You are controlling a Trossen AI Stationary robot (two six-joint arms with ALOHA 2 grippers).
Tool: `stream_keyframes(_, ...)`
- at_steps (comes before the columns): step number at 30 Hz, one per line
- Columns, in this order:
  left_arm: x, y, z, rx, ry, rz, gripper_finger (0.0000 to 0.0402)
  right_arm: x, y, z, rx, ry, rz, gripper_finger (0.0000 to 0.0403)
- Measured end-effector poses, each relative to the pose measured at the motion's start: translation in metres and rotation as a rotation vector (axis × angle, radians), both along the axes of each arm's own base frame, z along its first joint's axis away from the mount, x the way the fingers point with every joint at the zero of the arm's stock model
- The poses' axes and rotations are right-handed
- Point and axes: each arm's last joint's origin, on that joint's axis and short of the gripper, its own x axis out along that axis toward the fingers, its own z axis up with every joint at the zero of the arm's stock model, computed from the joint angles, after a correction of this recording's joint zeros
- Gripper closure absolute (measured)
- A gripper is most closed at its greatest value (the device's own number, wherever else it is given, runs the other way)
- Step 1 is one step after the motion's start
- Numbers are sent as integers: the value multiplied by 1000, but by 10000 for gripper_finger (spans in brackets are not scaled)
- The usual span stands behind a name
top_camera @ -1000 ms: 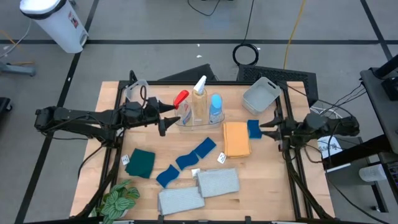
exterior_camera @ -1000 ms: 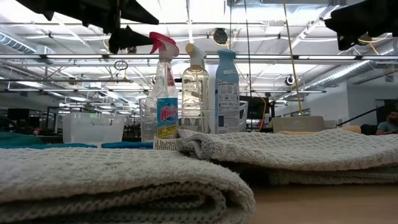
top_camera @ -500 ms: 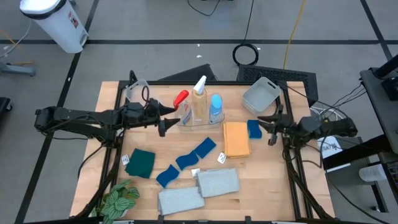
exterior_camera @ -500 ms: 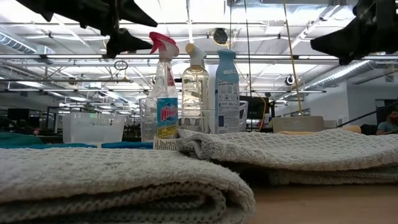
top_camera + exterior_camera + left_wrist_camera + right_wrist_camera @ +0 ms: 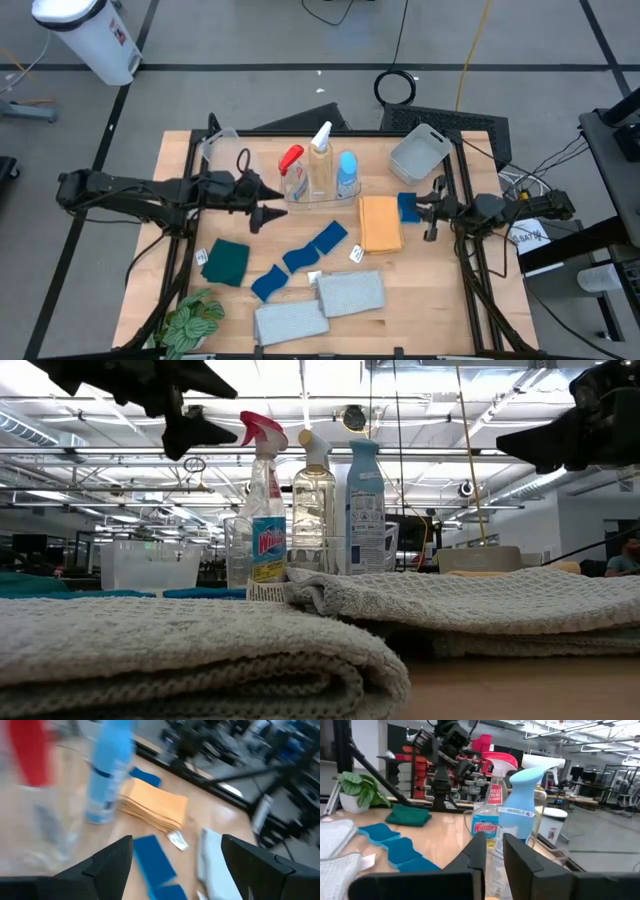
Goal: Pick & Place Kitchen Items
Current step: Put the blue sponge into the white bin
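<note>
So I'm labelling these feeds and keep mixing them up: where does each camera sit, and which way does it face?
High: above the table, looking straight down; both arms show.
Low: at table-top height, looking level over grey towels to the bottles; arms overhead.
Left wrist: on the left arm, past its open tool, at the orange cloth.
Right wrist: on the right arm, past its tool.
Shared: right wrist and low both see the red-trigger bottle.

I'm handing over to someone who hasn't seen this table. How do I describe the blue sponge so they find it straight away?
Start at the grey tub in the table's far right corner and come toward the near edge to the folded orange cloth. The blue sponge is the small dark-blue block against its right side, just ahead of the right gripper. The other blue pieces are longer, flatter cloths nearer the table's middle.
</note>
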Motion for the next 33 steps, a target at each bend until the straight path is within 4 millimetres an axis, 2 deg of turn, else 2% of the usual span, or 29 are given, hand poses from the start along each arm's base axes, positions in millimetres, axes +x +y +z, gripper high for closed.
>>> stream_keyframes(5, 0, -14, 0, 3, 0, -86, 94, 0, 3, 0, 104, -18, 100, 366)
stream_keyframes(11, -1, -20, 0, 53, -1, -65, 94, 0, 3, 0, 228, -13, 116, 383)
stream_keyframes(20, -1, -26, -1, 48, 11, -87, 94, 1, 3, -6, 257, 20, 119, 400)
stream_keyframes(26, 8, -30, -12, 47, 65, -90, 94, 1, 3, -7, 239, 26, 112, 402)
stream_keyframes(30, 16, -35, -27, -37, 150, -117, 94, 1, 3, -5, 154, 26, 107, 401)
stream_keyframes(33, 19, -46, -29, -81, 233, -198, 94, 1, 3, -2, 139, -7, 107, 398)
